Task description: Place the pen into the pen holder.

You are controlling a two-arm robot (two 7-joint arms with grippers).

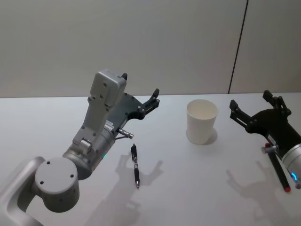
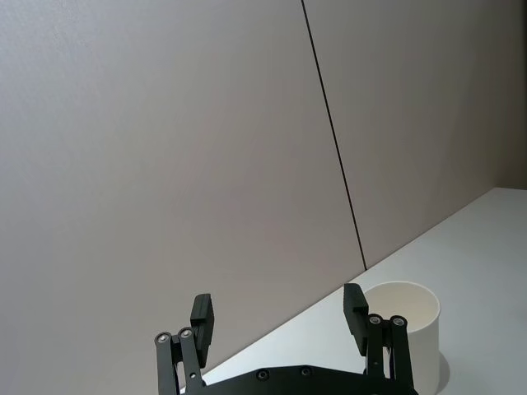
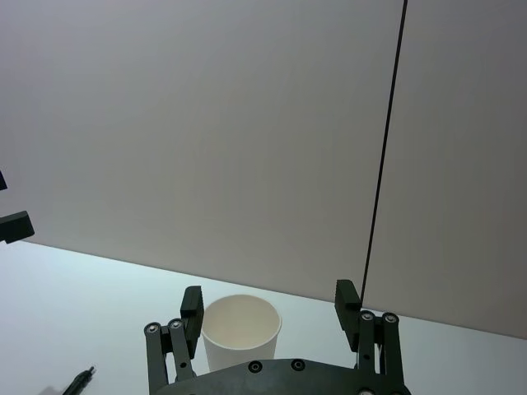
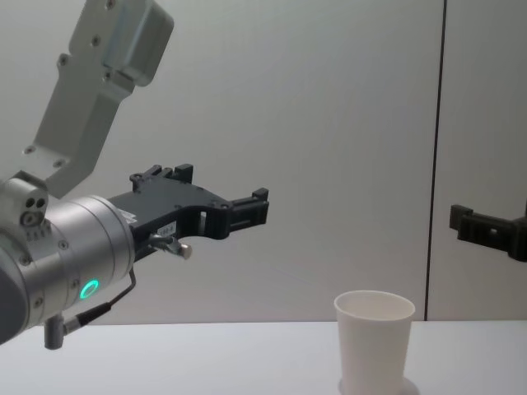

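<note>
A black pen (image 1: 136, 165) lies flat on the white table (image 1: 56, 117), below and just in front of my left gripper (image 1: 140, 84). That gripper hangs open in the air with nothing between its fingers, also seen as the left gripper (image 4: 222, 191) from the chest. The pen holder (image 1: 201, 121), a white paper cup, stands upright to the pen's right. My right gripper (image 1: 250, 99) hovers open and empty to the right of the cup. The pen holder (image 2: 408, 329) shows beyond the left fingers (image 2: 356, 306). In the right wrist view, the pen holder (image 3: 241, 331) and the pen's tip (image 3: 80, 380) show.
A dark stick with a red tip (image 1: 278, 172) shows beside my right wrist. A grey wall with a vertical black seam (image 1: 237, 47) stands behind the table's far edge. Bare table surface surrounds the pen and the cup.
</note>
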